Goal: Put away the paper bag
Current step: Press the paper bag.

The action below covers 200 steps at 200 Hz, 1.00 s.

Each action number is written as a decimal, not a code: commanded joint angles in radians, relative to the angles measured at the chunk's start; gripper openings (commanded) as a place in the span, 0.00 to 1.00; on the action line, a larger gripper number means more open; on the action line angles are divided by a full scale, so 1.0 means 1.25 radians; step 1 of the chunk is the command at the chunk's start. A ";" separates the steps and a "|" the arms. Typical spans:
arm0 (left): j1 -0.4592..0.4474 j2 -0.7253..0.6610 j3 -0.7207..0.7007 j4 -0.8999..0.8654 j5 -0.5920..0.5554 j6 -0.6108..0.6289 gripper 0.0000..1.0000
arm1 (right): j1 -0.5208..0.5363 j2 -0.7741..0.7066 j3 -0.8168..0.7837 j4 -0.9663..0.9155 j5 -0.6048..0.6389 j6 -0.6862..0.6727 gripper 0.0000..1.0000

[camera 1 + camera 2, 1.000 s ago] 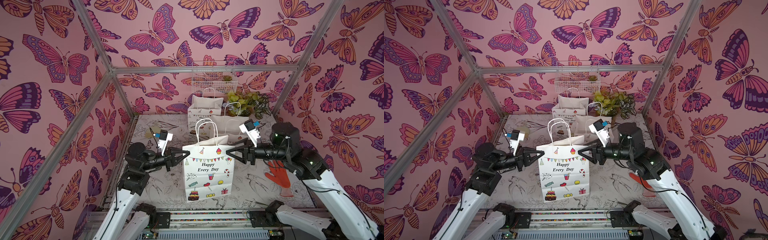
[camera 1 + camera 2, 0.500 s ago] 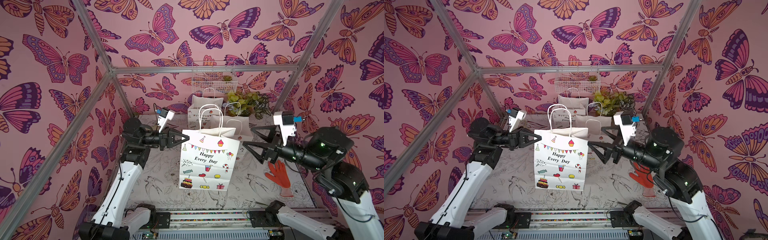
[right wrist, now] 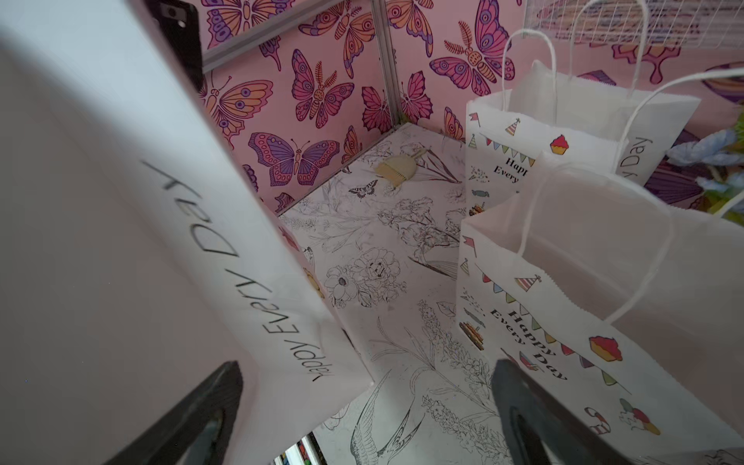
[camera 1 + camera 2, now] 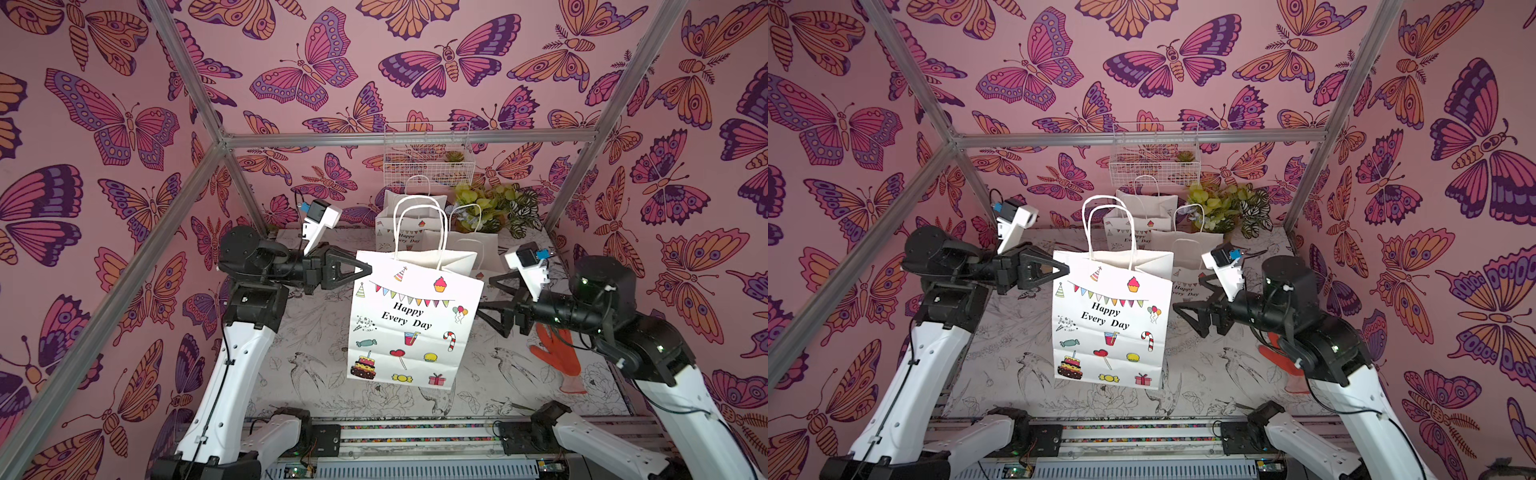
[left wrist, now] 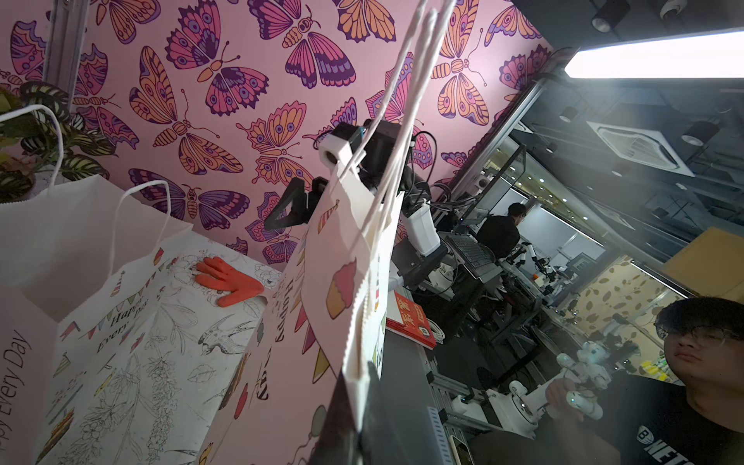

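Observation:
A white paper bag (image 4: 411,324) (image 4: 1108,324) printed "Happy Every Day" hangs slightly tilted above the table, handles up. My left gripper (image 4: 368,269) (image 4: 1066,271) is shut on its upper left corner; in the left wrist view the bag's edge (image 5: 350,282) runs down into the left gripper (image 5: 358,426). My right gripper (image 4: 484,295) (image 4: 1187,294) stands wide open just right of the bag. In the right wrist view the bag's side (image 3: 120,241) fills one half of the picture, and the right gripper (image 3: 366,366) holds nothing.
Two more white bags (image 4: 409,216) (image 4: 469,245) stand at the back, below a wire basket (image 4: 428,153) on the wall and next to a plant (image 4: 498,208). An orange glove (image 4: 561,357) lies under the right arm. A small brush (image 3: 396,169) lies near the back left corner.
My left gripper has lifted the bag off the table. The right gripper came off the bag's right edge, opened wider, swung away and now sits close beside it.

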 commanded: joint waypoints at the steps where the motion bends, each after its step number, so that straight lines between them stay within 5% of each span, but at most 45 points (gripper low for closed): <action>1: 0.013 0.011 0.032 0.000 0.045 -0.013 0.00 | -0.074 0.025 -0.036 -0.014 -0.172 -0.019 0.99; 43: 0.018 0.032 0.088 0.022 0.022 -0.049 0.00 | -0.093 0.001 -0.122 0.133 -0.405 0.010 0.93; 97: -0.003 0.052 0.128 0.046 0.014 -0.085 0.00 | -0.069 0.030 -0.135 0.179 -0.458 0.023 0.89; 124: -0.028 0.040 0.131 0.172 -0.031 -0.176 0.00 | -0.035 0.040 -0.140 0.226 -0.453 0.044 0.75; 200: -0.066 0.069 0.125 0.248 -0.071 -0.237 0.00 | 0.059 0.027 -0.138 0.330 -0.465 0.092 0.61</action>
